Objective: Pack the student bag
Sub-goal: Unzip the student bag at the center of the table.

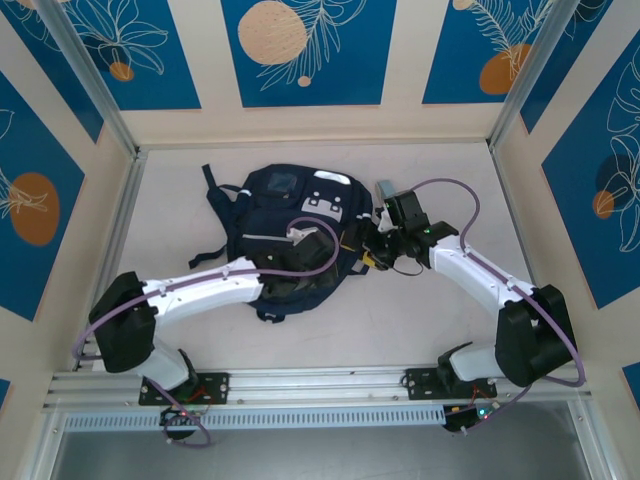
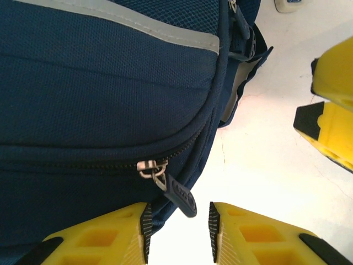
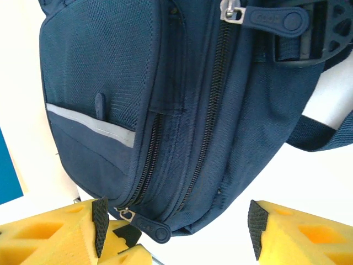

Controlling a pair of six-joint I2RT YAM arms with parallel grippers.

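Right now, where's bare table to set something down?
Bare table left of the student bag, at far right, and the near strip between the arms. Crowded at the bag's right edge, where left gripper and right gripper meet.

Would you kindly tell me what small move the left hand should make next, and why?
Probably ease the left hand forward slightly and close on the zipper pull: its tab hangs right at the gap between the open jaws, not yet pinched, and the zip on the student bag looks shut, so it must be drawn open before packing.
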